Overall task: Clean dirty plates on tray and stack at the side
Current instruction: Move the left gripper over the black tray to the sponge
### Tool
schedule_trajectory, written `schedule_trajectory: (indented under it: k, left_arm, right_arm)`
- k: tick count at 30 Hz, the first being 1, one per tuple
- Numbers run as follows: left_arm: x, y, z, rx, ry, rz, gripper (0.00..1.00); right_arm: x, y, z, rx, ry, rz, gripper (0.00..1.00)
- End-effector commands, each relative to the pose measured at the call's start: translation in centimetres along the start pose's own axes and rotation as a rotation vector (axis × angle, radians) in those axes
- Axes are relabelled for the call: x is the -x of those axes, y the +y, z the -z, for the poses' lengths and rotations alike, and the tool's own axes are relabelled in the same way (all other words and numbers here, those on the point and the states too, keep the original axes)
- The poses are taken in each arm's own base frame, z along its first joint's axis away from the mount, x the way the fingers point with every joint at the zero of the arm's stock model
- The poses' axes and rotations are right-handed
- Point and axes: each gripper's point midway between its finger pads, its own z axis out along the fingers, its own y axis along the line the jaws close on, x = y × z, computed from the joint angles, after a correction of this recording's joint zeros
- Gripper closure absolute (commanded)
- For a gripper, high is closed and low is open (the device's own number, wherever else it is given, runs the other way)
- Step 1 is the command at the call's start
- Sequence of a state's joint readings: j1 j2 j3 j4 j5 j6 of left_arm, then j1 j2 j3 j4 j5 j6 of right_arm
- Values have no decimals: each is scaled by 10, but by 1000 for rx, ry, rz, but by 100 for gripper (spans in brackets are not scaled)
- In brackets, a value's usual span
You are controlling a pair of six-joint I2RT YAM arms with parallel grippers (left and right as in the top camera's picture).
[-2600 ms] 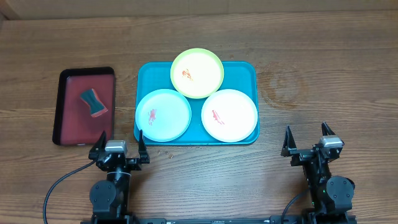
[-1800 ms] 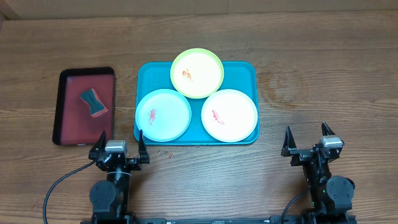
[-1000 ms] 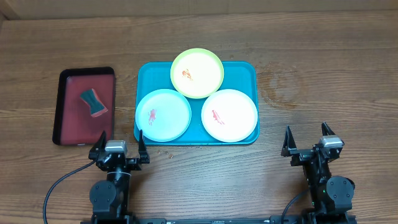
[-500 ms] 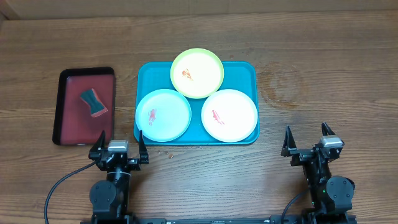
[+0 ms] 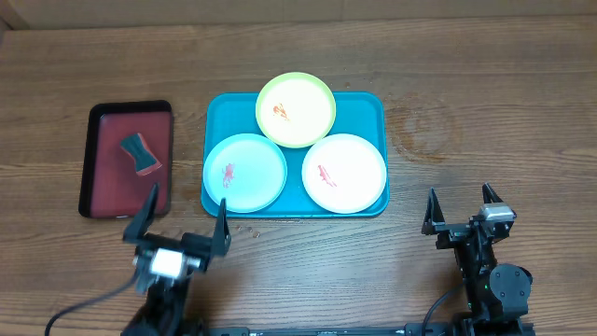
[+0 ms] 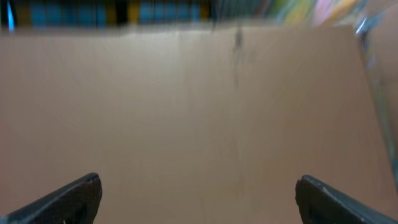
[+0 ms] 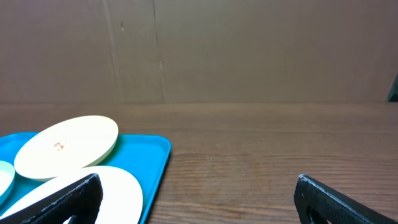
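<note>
Three plates lie on the turquoise tray [image 5: 364,107]: a yellow-green plate [image 5: 296,110] at the back, a light blue plate [image 5: 244,173] front left and a white plate [image 5: 343,173] front right. Each has a red smear. My left gripper [image 5: 183,222] is open and empty, raised near the tray's front left corner. Its wrist view shows the left gripper [image 6: 199,193] before a blurred brown wall. My right gripper [image 5: 459,210] is open and empty, to the right of the tray. In the right wrist view the right gripper [image 7: 199,199] faces bare table beside the tray [image 7: 149,155], the yellow-green plate [image 7: 66,146] and the white plate [image 7: 118,193].
A dark red tray [image 5: 103,187] with a black rim lies left of the turquoise tray and holds a teal-and-red sponge [image 5: 140,154]. A brown cardboard wall [image 7: 249,50] stands along the table's far edge. A few small crumbs [image 5: 250,227] lie in front of the tray.
My left arm has lifted and tilted up, so its gripper looks larger from overhead and its camera now faces the back wall, blurred. The right arm and the plates have not moved.
</note>
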State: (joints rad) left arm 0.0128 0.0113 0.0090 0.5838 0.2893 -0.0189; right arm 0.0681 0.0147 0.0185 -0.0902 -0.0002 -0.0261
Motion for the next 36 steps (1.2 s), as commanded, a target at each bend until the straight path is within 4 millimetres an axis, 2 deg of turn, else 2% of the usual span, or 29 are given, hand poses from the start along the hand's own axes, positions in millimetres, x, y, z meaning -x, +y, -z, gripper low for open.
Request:
schedule_trajectory:
  k: [1, 4, 6, 8, 9, 12, 15, 18, 19, 20, 22, 24, 26, 30, 33, 36]
  left_arm:
    - [45, -4, 3, -19, -167, -39, 0]
    - [67, 7, -6, 35, -163, -42, 0]
    - [71, 10, -17, 36, -97, -24, 0]
    - [68, 18, -35, 54, 43, 15, 0]
    - [61, 24, -45, 73, 130, 37, 0]
    - [25, 49, -70, 163, 470, 82, 0]
    - [-7, 50, -88, 129, 714, 121, 0]
    - [-37, 47, -104, 78, 866, 179, 0]
    - [-46, 50, -109, 85, 894, 182, 0]
    - [-64, 61, -116, 137, 937, 184, 0]
    - [-82, 87, -118, 313, 984, 229, 0]
    - [-100, 120, -110, 549, 1047, 285, 0]
    - [-115, 144, -100, 690, 1139, 314, 0]
    - [-143, 174, -91, 803, 1276, 352, 0]
    - [-170, 190, -92, 831, 1299, 361, 0]
    - [-198, 202, -82, 866, 1344, 369, 0]
  right_arm:
    - [-1, 2, 0, 8, -7, 1, 0]
    - [-1, 2, 0, 8, -7, 1, 0]
    - [-1, 2, 0, 8, -8, 1, 0]
    - [-1, 2, 0, 8, -7, 1, 0]
    - [-1, 2, 0, 8, -7, 1, 0]
    - [-1, 2, 0, 8, -7, 1, 0]
    - [-1, 2, 0, 8, -7, 1, 0]
    - [-1, 2, 0, 8, -7, 1, 0]
    - [-1, 2, 0, 8, -7, 1, 0]
    - [-1, 2, 0, 8, -7, 1, 0]
    - [-1, 2, 0, 8, -7, 1, 0]
    - [-1, 2, 0, 8, -7, 1, 0]
    - [-1, 2, 0, 8, -7, 1, 0]
    - [-1, 2, 0, 8, -7, 1, 0]
    - [-1, 2, 0, 8, -7, 1, 0]
    - [-1, 2, 0, 8, -7, 1, 0]
